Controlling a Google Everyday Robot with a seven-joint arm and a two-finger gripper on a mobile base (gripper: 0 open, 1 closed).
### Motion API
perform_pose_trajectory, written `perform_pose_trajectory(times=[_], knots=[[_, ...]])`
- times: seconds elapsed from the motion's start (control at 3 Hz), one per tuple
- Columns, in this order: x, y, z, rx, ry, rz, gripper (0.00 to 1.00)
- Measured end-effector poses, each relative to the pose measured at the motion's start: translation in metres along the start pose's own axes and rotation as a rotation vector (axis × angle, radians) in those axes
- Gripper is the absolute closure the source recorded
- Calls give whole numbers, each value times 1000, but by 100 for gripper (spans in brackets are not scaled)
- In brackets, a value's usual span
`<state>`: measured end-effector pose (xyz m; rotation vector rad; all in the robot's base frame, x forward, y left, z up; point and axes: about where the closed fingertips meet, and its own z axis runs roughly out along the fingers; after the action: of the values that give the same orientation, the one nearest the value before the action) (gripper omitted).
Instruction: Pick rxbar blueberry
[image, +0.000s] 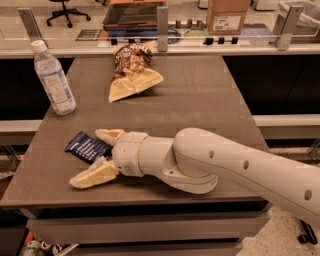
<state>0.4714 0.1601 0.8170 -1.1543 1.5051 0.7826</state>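
The rxbar blueberry (86, 146) is a small flat navy wrapper with white lettering. It lies on the dark table (200, 95) near the front left. My gripper (92, 157) reaches in from the right, low over the table, with its fingers spread. The far finger (110, 135) lies at the bar's right end. The near finger (95, 175) lies just in front of the bar. The bar's right end sits between the two fingers; nothing is held.
A clear water bottle (54, 79) stands at the left edge. A tan-and-brown snack bag (132, 72) lies at the back centre. A glass barrier and a shelf with a cardboard box (227, 15) run behind the table. The table's front edge is close below the gripper.
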Motion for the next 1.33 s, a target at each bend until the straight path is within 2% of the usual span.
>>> perform_pose_trajectory(times=[0.67, 1.0, 1.33], knots=[[0, 0, 0, 0, 0, 0, 81], [-1, 2, 1, -3, 0, -3, 100], [-2, 2, 1, -3, 0, -3, 100]])
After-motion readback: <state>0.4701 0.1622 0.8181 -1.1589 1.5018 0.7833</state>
